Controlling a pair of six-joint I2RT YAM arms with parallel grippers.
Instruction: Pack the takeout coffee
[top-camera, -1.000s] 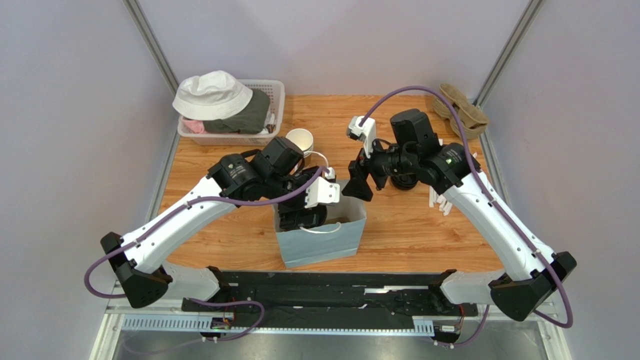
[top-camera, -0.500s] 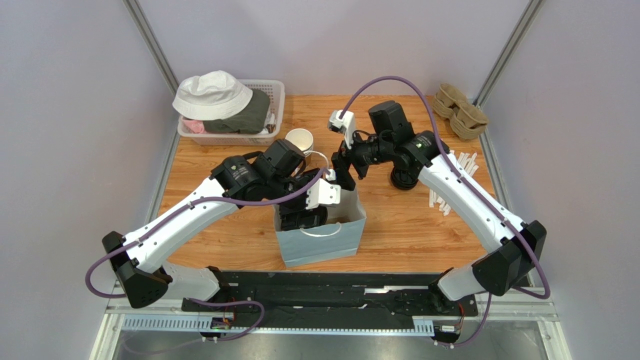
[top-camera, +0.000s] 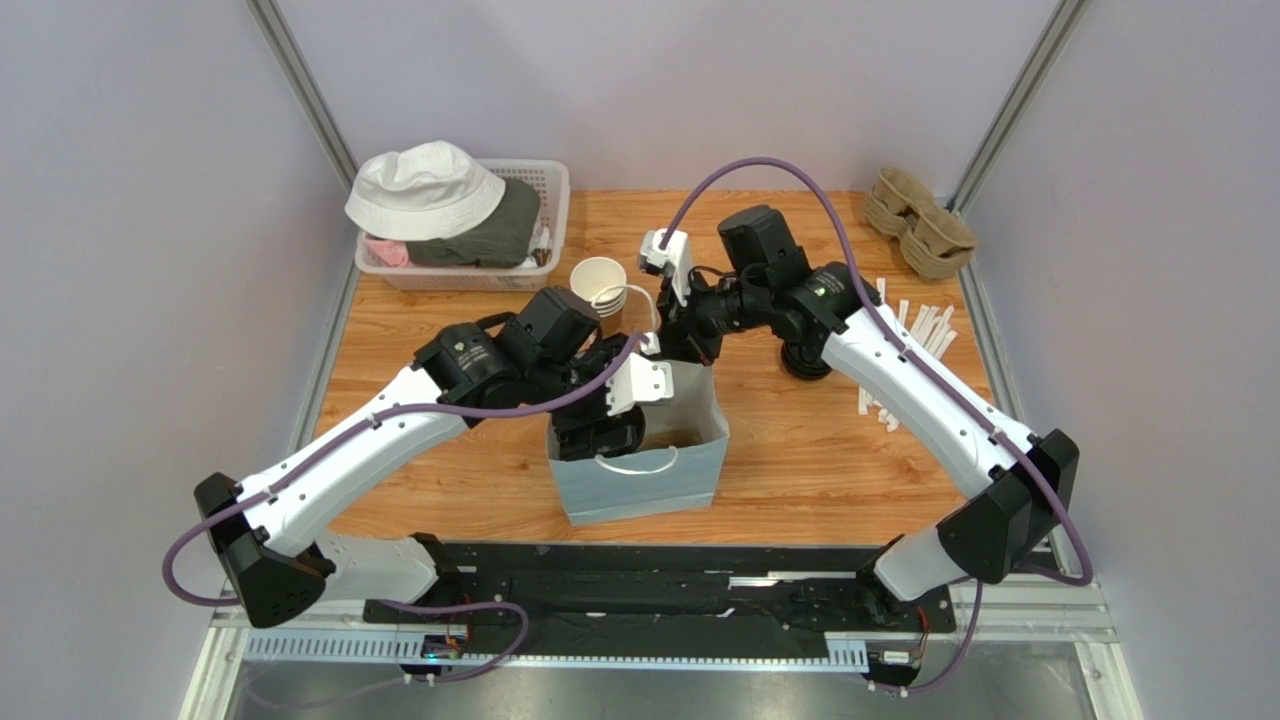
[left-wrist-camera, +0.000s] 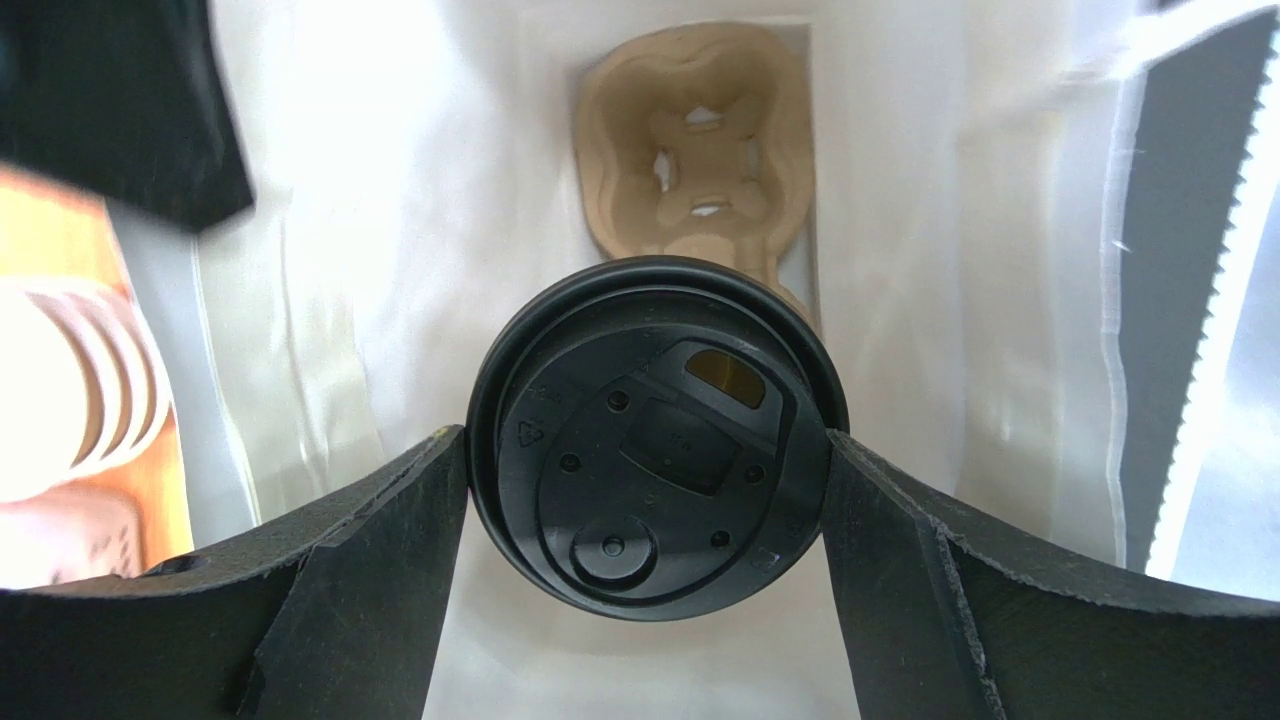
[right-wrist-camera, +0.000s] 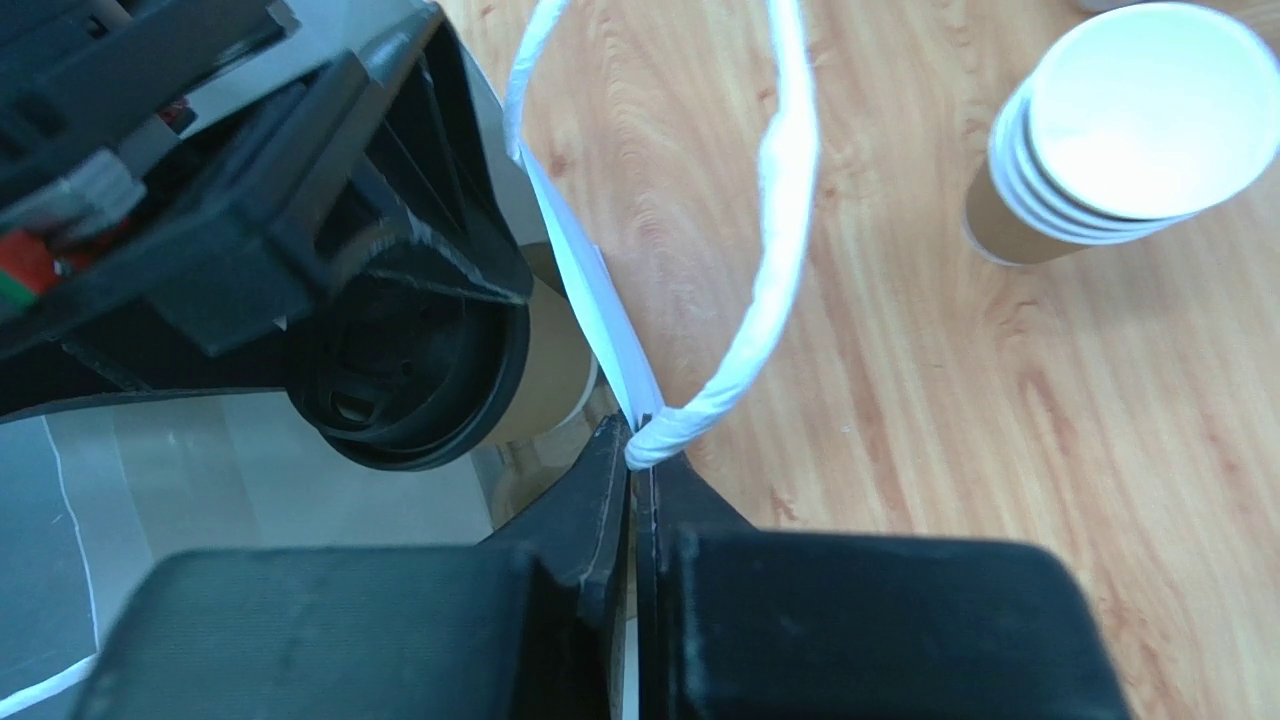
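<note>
The takeout coffee (left-wrist-camera: 654, 435) is gripped by the wide-spread left fingers (left-wrist-camera: 346, 600) inside the paper bag (top-camera: 661, 483), whose handle is pinched by the right fingers (right-wrist-camera: 579, 510).

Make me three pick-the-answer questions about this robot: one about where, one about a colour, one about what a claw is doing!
1. Where is the takeout coffee? A) on the floor B) inside the paper bag C) on a chair
2. What colour is its lid? A) black B) red C) white
3. The right gripper is: A) wide open B) shut on the bag's handle C) holding a spoon
Answers: B, white bag walls surround it; A, it looks black; B, it pinches the handle loop.
</note>
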